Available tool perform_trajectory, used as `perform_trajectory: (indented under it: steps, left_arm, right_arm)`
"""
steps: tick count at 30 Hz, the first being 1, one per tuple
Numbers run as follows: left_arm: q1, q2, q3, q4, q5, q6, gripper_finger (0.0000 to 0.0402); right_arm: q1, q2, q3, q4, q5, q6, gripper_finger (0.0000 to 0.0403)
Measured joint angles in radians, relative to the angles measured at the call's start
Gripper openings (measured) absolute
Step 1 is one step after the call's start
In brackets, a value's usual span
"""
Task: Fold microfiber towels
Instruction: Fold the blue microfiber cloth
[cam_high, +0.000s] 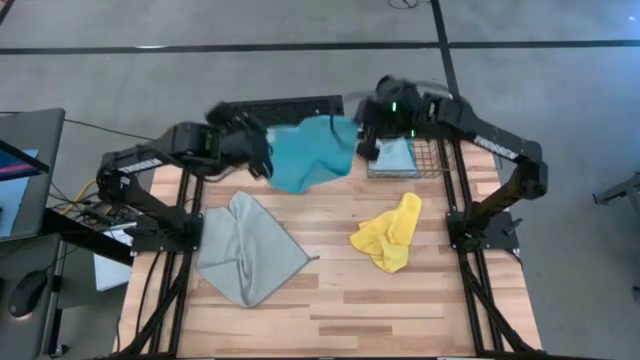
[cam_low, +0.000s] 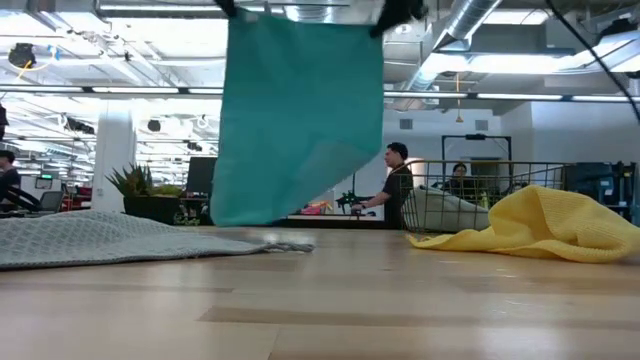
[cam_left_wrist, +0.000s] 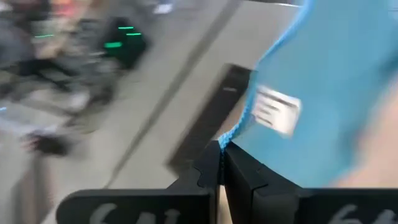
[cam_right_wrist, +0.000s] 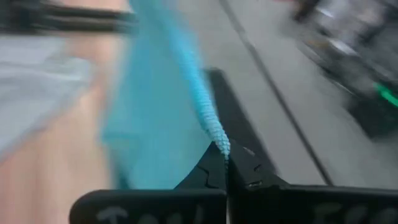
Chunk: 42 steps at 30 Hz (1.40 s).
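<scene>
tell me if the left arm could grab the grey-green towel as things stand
Probably not yet: the left claw is shut on the cyan towel, held up together with the right claw. The grey-green towel itself lies uncovered.

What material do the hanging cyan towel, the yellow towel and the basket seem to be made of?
Cyan towel: soft matte fabric, likely microfiber; it drapes, with a stitched edge and sewn label. Yellow towel: similar soft cloth with a fine textured weave, crumpled. Basket: thin dark wire mesh, probably metal.

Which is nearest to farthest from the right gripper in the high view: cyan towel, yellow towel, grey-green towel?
1. Cyan towel: held at its corner by the right gripper, shut on it.
2. Yellow towel: on the table's right side.
3. Grey-green towel: table's left side.
</scene>
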<state>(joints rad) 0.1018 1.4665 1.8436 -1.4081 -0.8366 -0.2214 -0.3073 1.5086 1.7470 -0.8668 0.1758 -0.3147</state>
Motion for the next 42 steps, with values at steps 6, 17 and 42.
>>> perform_trajectory:
  steps: [6, 17, 42]
  left_arm:
    - [-0.063, 0.005, 0.000, 0.003, 0.076, -0.009, 0.0000]
    - [-0.085, 0.007, -0.001, -0.012, 0.039, -0.032, 0.0000]
    - [0.046, 0.011, -0.001, -0.006, 0.113, 0.081, 0.0000]
  right_arm:
    - [0.087, -0.002, 0.000, -0.035, -0.011, -0.014, 0.0006]
    - [0.070, -0.002, 0.000, -0.030, 0.011, -0.018, 0.0006]
    - [-0.012, 0.013, 0.000, -0.047, 0.014, -0.134, 0.0007]
